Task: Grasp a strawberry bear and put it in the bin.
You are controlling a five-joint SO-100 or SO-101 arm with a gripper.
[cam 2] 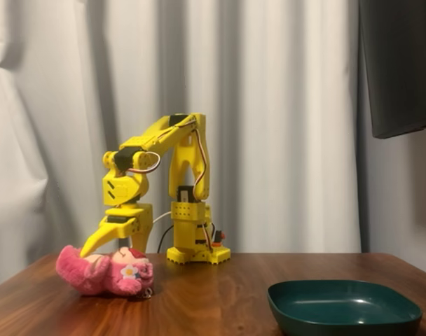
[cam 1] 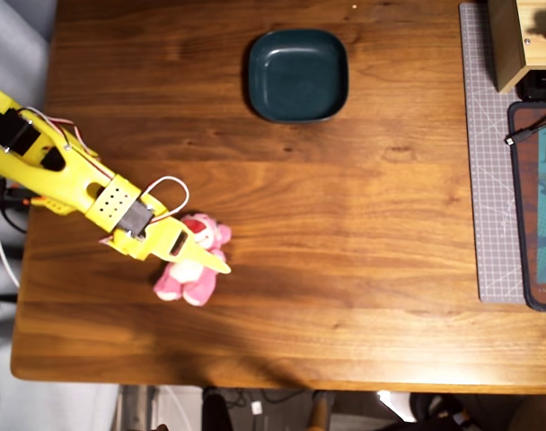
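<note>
A yellow robot arm (cam 1: 66,180) reaches from the left edge of the overhead frame across a wooden table (cam 1: 345,269), its gripper (cam 1: 197,256) spread wide directly above the strawberry bear (cam 1: 194,274). The pink plush lies on its back at lower left of that frame. In the fixed view, the gripper (cam 2: 108,246) sits low with one fingertip (cam 2: 87,250) touching or just over the bear (cam 2: 104,271). The dark teal bin (cam 1: 298,74) rests well apart at upper center, and at lower right in the fixed view (cam 2: 346,308).
</note>
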